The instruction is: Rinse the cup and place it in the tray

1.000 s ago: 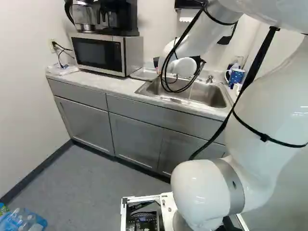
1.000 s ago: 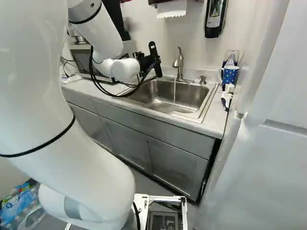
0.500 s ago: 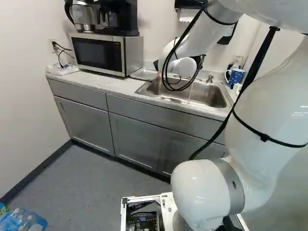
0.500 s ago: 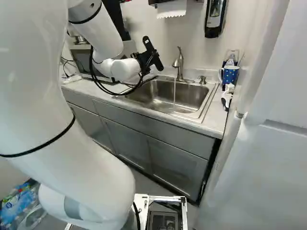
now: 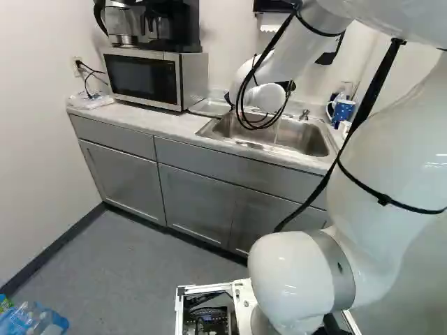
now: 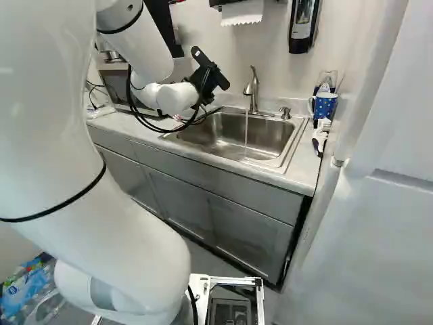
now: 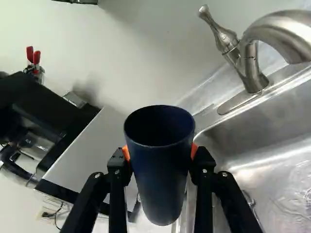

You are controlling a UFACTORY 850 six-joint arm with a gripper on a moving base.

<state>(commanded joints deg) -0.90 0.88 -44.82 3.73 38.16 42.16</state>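
- We see our white arm (image 6: 172,97) at the left, its black gripper (image 6: 212,76) left of the faucet (image 6: 253,91).
- Below the faucet, we note water (image 6: 246,132) running into the steel sink (image 6: 223,130), which is set in the counter (image 6: 308,169).
- To the faucet's right, we find a soap pump (image 6: 285,112), then a dotted blue mug (image 6: 325,105).
- Above, we observe a paper towel (image 6: 242,11) and, to its right, a black wall dispenser (image 6: 299,45).
- Under the counter, we mark grey cabinets (image 6: 177,206).
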